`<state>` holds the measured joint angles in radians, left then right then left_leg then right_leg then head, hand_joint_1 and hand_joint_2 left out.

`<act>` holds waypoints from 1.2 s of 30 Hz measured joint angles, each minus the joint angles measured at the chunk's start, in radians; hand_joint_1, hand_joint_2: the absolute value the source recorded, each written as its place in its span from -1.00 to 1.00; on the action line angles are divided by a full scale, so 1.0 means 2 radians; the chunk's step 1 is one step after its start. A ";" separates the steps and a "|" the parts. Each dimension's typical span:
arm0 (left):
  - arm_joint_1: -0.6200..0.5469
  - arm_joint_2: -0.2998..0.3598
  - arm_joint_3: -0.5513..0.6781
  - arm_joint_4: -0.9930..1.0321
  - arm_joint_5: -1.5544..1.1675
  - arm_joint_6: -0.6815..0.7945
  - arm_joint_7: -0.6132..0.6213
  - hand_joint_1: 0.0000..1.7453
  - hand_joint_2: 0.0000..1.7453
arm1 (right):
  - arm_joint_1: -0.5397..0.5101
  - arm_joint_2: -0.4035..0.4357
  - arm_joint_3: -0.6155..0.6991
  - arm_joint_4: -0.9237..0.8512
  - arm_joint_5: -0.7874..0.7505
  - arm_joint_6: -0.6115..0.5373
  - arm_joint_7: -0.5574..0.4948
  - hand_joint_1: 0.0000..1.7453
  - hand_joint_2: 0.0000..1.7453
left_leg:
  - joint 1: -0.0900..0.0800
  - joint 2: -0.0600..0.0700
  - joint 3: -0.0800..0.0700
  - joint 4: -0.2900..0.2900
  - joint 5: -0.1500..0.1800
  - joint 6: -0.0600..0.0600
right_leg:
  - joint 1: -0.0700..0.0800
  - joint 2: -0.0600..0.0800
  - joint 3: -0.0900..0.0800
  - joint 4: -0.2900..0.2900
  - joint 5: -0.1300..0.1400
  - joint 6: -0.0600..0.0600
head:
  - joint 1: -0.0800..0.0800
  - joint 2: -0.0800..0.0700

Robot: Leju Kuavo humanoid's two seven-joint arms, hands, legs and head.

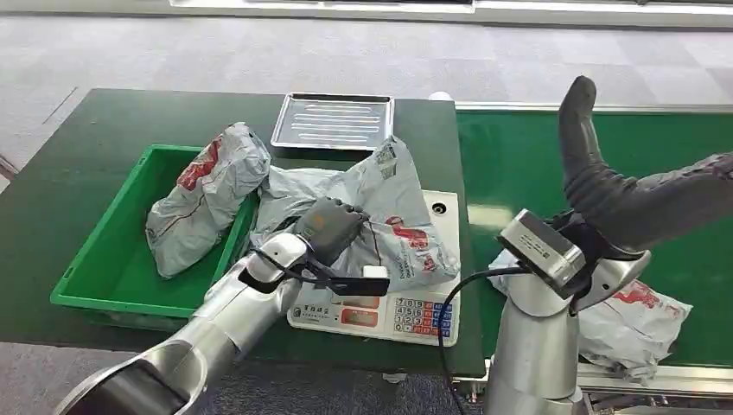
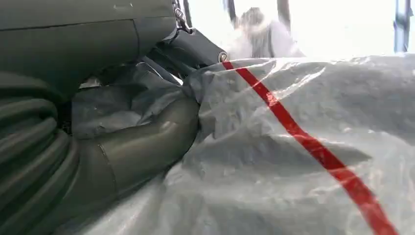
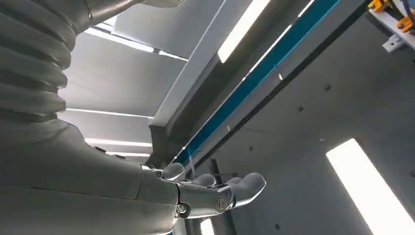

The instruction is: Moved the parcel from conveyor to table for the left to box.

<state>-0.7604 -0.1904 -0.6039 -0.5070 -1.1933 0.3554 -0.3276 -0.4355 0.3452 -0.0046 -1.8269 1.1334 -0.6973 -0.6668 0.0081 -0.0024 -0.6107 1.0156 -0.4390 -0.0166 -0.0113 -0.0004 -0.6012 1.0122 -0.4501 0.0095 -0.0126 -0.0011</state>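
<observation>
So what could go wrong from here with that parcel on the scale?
The left hand grips loose plastic on the parcel, so the film might slip or tear when lifted. The green bin already holds a parcel, so the new one may catch on it. The raised right hand holds nothing and could not help.

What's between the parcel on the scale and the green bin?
Nothing visible. The left hand grips the parcel on the scale, right beside the green bin. A second parcel already fills part of the bin, leaning over its right wall.
</observation>
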 measured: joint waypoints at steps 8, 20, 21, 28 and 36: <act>0.034 0.020 0.130 -0.247 0.068 0.175 0.004 1.00 1.00 | 0.003 0.000 -0.012 0.000 -0.014 0.000 -0.005 -1.00 1.00 | 0.000 0.001 0.000 0.000 0.000 0.000 | 0.000 0.001 -0.001 0.000 0.000 0.000 | 0.000 0.000; 0.086 0.001 0.280 -0.439 0.127 0.176 -0.095 1.00 1.00 | 0.007 0.000 -0.017 0.000 -0.023 0.000 -0.014 -1.00 1.00 | 0.000 0.001 0.000 0.000 0.000 0.000 | 0.000 0.001 -0.001 0.000 0.000 0.000 | 0.000 0.000; 0.089 0.000 0.289 -0.445 0.131 0.176 -0.097 1.00 1.00 | 0.007 0.000 -0.017 0.000 -0.023 0.000 -0.014 -1.00 1.00 | 0.000 0.001 0.000 0.000 0.000 0.000 | 0.000 0.001 -0.001 0.000 0.000 0.000 | 0.000 0.000; 0.100 -0.009 0.348 -0.474 -0.010 0.169 -0.034 1.00 1.00 | 0.008 0.000 -0.021 0.000 -0.018 0.000 -0.004 -1.00 1.00 | 0.000 0.001 0.000 0.000 0.000 0.000 | 0.000 0.001 -0.001 0.000 -0.001 0.000 | 0.000 0.000; 0.073 0.038 0.299 -0.247 -0.155 0.146 0.208 -1.00 -1.00 | 0.007 0.000 -0.020 0.000 0.005 0.000 0.023 -1.00 1.00 | 0.000 0.001 0.000 0.000 0.001 -0.001 | 0.000 0.001 -0.001 0.000 0.000 -0.001 | 0.000 0.000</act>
<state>-0.6145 -0.1140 -0.0063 -1.0009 -1.5026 0.6466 0.0884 -0.4209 0.3452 -0.0454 -1.8265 1.1433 -0.6973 -0.6218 0.0082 0.0003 -0.6106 1.0153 -0.4374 -0.0192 -0.0110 0.0026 -0.6031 1.0124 -0.4492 0.0074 -0.0129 -0.0011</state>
